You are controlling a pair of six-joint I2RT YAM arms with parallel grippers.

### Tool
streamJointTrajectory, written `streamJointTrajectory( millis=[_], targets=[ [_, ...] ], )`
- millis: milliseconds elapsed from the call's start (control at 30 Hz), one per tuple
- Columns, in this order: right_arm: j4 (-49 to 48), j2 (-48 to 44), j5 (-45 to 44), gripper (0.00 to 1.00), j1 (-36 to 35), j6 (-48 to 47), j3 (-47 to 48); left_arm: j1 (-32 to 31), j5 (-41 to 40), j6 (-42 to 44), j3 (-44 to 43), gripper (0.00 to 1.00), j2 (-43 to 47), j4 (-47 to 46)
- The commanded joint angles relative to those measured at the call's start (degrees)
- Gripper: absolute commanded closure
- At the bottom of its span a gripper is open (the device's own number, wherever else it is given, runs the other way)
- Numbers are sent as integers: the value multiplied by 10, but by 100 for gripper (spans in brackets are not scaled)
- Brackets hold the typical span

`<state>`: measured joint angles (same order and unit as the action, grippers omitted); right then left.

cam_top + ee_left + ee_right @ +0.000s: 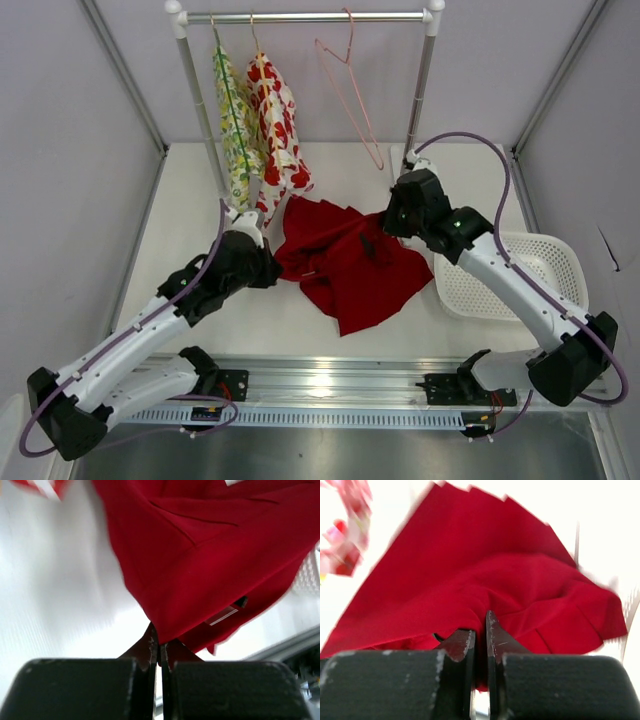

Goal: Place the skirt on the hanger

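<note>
On table (190,195) centre: left gripper (159,642), right gripper (481,625) each pinching red skirt (345,262). Grasp looks made; next, open both grippers.

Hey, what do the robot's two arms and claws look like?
The left arm and right arm have white links and chunky black joints, each with a looping purple cable. A green light glows on the right arm. The left claw and right claw are black and blocky, with scuffed fingers.
</note>
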<state>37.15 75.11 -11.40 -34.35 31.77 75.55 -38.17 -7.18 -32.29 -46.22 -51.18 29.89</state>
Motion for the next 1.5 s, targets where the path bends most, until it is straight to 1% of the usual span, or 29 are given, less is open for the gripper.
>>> streamJointTrajectory(
  millis=[0,33,67,133,200,233,267,300,333,367,400,433,500,533,600,767,833,900,967,1067,1100,1133,1167,1200,1267,1300,1333,1400,1467],
  targets=[
    [6,-13,-14,100,-19,-35,-30,-40,-34,-53,18,100,34,53],
    [4,-15,-10,99,-26,-32,-60,-59,-42,-67,24,100,40,56],
    [-1,-15,-9,94,-32,-28,-77,-66,-46,-73,29,100,42,54],
    [-21,-13,-4,89,-41,-15,-132,-67,-52,-79,60,100,34,39],
    [-35,-6,2,83,-47,-7,-166,-68,-54,-80,75,97,18,14],
    [-48,-4,1,81,-48,0,-179,-68,-56,-75,78,88,7,7],
    [-54,-4,2,73,-49,3,-203,-68,-63,-73,76,82,-13,1],
    [-63,-2,4,68,-51,6,-214,-67,-68,-71,75,78,-22,-11],
    [-73,-3,11,63,-53,9,-221,-68,-78,-61,70,66,-31,-17],
    [-79,-2,13,54,-57,10,-231,-67,-84,-54,67,60,-52,-22],
    [-82,-3,10,50,-62,11,-233,-67,-90,-43,54,57,-65,-25],
    [-84,-2,1,43,-73,13,-235,-68,-94,-36,39,53,-76,-26],
    [-80,0,-4,37,-83,15,-231,-67,-88,-16,21,48,-96,-33],
    [-81,-1,-11,32,-95,16,-231,-68,-84,-8,13,44,-99,-47],
    [-81,0,-14,30,-105,19,-225,-67,-81,15,-4,41,-111,-50],
    [-74,7,-46,28,-134,38,-216,-69,-58,80,-44,39,-132,-57],
    [-68,5,-50,27,-140,64,-219,-69,-49,115,-53,37,-139,-61],
    [-66,0,-65,24,-149,92,-232,-69,-34,150,-61,37,-163,-58],
    [-68,-7,-81,20,-152,103,-245,-69,-36,166,-77,39,-185,-37],
    [-77,-31,-92,14,-153,123,-268,-68,-44,171,-80,47,-212,-33],
    [-81,-40,-97,13,-153,128,-273,-67,-47,169,-81,55,-219,-32],
    [-85,-50,-97,10,-153,135,-286,-66,-62,164,-84,60,-234,-29],
    [-90,-61,-98,9,-154,138,-294,-61,-65,150,-87,68,-241,-27],
    [-102,-86,-95,7,-154,142,-302,-52,-69,141,-89,79,-247,-27],
    [-118,-111,-93,6,-154,152,-326,-38,-72,121,-88,88,-269,-32],
    [-121,-130,-92,5,-154,154,-334,-21,-73,115,-89,98,-277,-36],
    [-123,-136,-98,5,-152,157,-341,-14,-74,109,-90,100,-287,-36],
    [-137,-144,-104,5,-146,157,-358,-2,-85,97,-88,100,-313,-40],
    [-167,-139,-80,7,-111,146,-370,1,-97,83,-80,100,-329,-52]
  ],
)
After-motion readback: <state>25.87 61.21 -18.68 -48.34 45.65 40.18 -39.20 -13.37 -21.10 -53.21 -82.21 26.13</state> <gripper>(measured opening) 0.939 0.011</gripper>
